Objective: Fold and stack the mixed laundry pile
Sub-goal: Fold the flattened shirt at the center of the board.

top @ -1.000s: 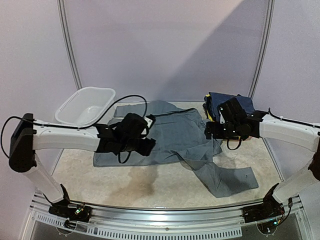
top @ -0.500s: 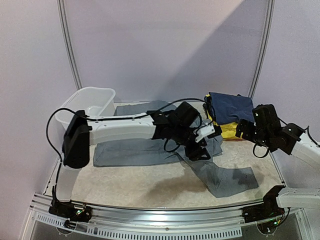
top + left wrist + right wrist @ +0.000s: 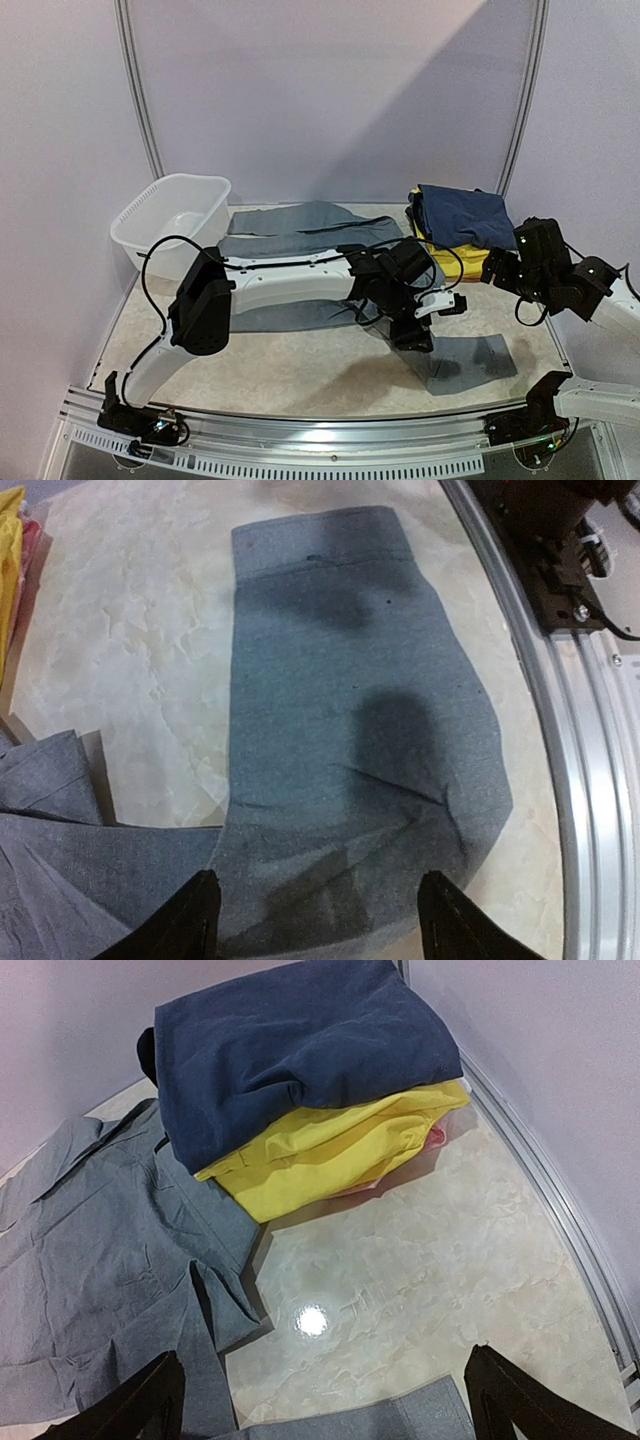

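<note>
the grey trousers (image 3: 300, 232) lie spread flat across the middle of the tabletop (image 3: 300, 365), with one leg angled toward the near right corner. the cloth is a soft, even grey with a few shallow creases. at the far right sits a folded stack: a navy garment (image 3: 460, 215) on top, a yellow garment (image 3: 455, 258) under it, and a reddish garment (image 3: 435, 1138) of which only a thin edge peeks out at the bottom. the stack touches the right side of the trousers. a white basin (image 3: 205, 215) stands at the far left corner, just beside the trousers' far edge.

the left pincer (image 3: 415, 335) reaches across to the right and hangs over the angled leg. the left wrist view shows what the top view hides: the two fingers (image 3: 195, 915) stand apart with nothing clamped between them, and the leg's hem is a straight stitched band at the far end, with dark shadows on the fabric (image 3: 350, 730). whether the fingertips touch the cloth cannot be told.

the right pincer (image 3: 497, 270) hovers near the stack. its wrist view (image 3: 320, 1390) shows the jaws spread wide and empty above bare tabletop (image 3: 420, 1260), and it gives the stack's layers and the crumpled fold of trouser cloth (image 3: 100, 1250) beside it, which the top view shows only coarsely.
</note>
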`<state>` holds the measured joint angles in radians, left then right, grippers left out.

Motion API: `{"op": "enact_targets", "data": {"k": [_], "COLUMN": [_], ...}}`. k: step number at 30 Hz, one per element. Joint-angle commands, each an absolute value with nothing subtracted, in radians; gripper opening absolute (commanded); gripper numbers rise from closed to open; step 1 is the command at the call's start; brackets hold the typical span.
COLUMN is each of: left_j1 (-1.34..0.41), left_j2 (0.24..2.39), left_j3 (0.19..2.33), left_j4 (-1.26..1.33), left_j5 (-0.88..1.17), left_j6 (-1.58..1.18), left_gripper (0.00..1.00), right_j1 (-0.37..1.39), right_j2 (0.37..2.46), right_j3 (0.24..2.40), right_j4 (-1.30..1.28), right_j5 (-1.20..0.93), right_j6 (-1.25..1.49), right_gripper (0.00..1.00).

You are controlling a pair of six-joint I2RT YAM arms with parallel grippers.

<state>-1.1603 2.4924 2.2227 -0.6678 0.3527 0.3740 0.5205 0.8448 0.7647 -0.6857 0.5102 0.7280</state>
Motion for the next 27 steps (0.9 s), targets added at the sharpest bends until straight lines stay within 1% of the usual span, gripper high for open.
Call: {"op": "enact_targets", "data": {"k": [1,7,13,16,18,20,21,22,23,25,27], "left_j1": [-1.158,-1.157,-1.148,-1.139,-1.137,-1.135,-1.135,-1.135,-1.135,-1.134,-1.132], "left_j2": [2.508,2.456,2.484,2.523,2.537,2.545,2.548,2.55,2.554,2.555,2.555], "left_j3": [2.234,2.178,2.211,2.256,2.265,2.266,2.266,2.266,2.265,2.264,2.264], "left_j4": [-0.629,-0.579,-0.604,-0.641,-0.648,-0.646,-0.644,-0.645,-0.644,-0.647,-0.652], "left_j5": [0.284,0.279,0.249,0.247,0.248,0.252,0.253,0.253,0.253,0.252,0.25], "left_j6": [0.364,0.357,0.352,0.338,0.335,0.332,0.331,0.33,0.33,0.33,0.333], "left_gripper": [0.7,0.72,0.73,0.69,0.65,0.55,0.47,0.42,0.4,0.41,0.46], "right_j1": [0.515,0.515,0.515,0.515,0.514,0.515,0.515,0.515,0.515,0.515,0.515], "right_j2": [0.829,0.834,0.843,0.845,0.847,0.848,0.849,0.85,0.851,0.851,0.851], "right_j3": [0.743,0.73,0.727,0.726,0.724,0.724,0.724,0.724,0.724,0.724,0.723], "right_j4": [-0.683,-0.666,-0.654,-0.653,-0.652,-0.65,-0.649,-0.65,-0.651,-0.654,-0.654], "right_j5": [0.501,0.488,0.483,0.482,0.481,0.479,0.479,0.476,0.474,0.471,0.47], "right_j6": [0.717,0.709,0.701,0.697,0.695,0.695,0.695,0.694,0.694,0.695,0.693], "right_gripper": [0.99,0.99,0.99,0.99,0.99,0.99,0.99,0.99,0.99,0.99,0.99]}}
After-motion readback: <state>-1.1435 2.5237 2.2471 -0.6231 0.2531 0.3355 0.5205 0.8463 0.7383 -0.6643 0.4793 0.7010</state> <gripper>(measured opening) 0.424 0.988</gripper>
